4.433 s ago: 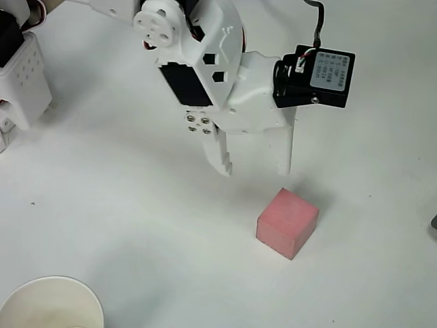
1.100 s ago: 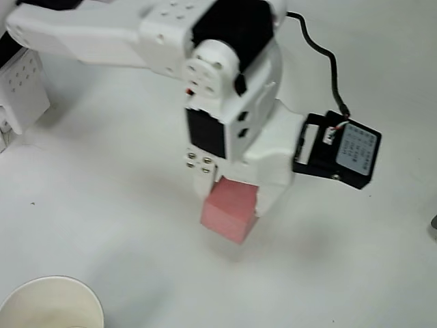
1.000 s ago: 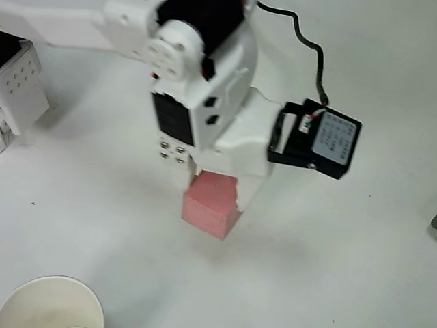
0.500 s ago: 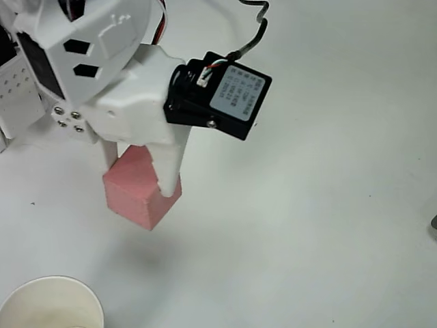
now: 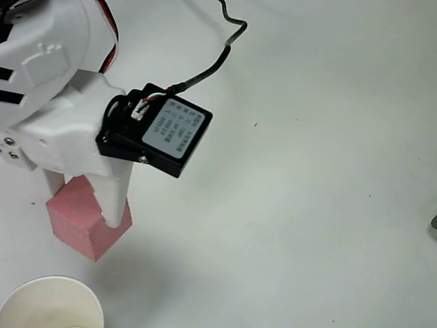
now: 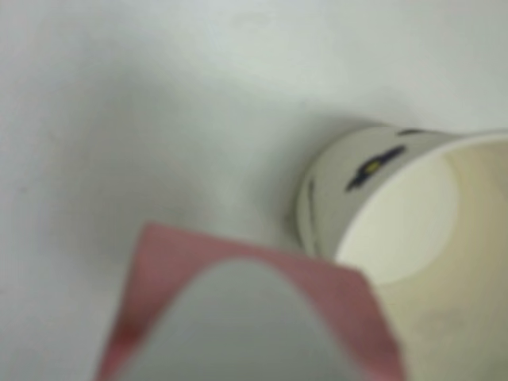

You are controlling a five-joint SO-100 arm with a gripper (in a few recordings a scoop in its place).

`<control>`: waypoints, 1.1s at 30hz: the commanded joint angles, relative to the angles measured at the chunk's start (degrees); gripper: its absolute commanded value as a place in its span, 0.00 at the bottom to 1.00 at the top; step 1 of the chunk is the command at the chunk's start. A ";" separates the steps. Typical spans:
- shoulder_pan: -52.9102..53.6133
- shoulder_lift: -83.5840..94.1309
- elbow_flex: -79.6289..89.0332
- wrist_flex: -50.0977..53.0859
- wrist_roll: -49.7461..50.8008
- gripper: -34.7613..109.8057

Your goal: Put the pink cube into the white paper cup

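The pink cube [image 5: 78, 220] hangs above the table at the left of the overhead view, with my white gripper [image 5: 83, 199] shut on it from two sides. The white paper cup [image 5: 49, 304] stands upright at the bottom left corner, just below and slightly left of the cube, its mouth open and pale inside. In the wrist view the cube [image 6: 341, 302] fills the lower middle behind a blurred white finger [image 6: 238, 325], and the cup [image 6: 413, 238] sits to the right with small dark marks on its outer wall.
A black camera module [image 5: 157, 130] with a cable rides on my wrist. A dark object [image 5: 434, 225] peeks in at the right edge. The white table [image 5: 314, 205] stretches bare to the right.
My gripper has carried the cube from the middle of the table leftward and down toward the cup. Earlier it stood open above the cube lying on the table.
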 commanded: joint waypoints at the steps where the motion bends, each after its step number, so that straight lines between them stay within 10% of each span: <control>1: 3.34 7.29 -0.18 0.97 -1.76 0.28; 33: 11.69 -10.81 -14.77 0.97 -7.65 0.28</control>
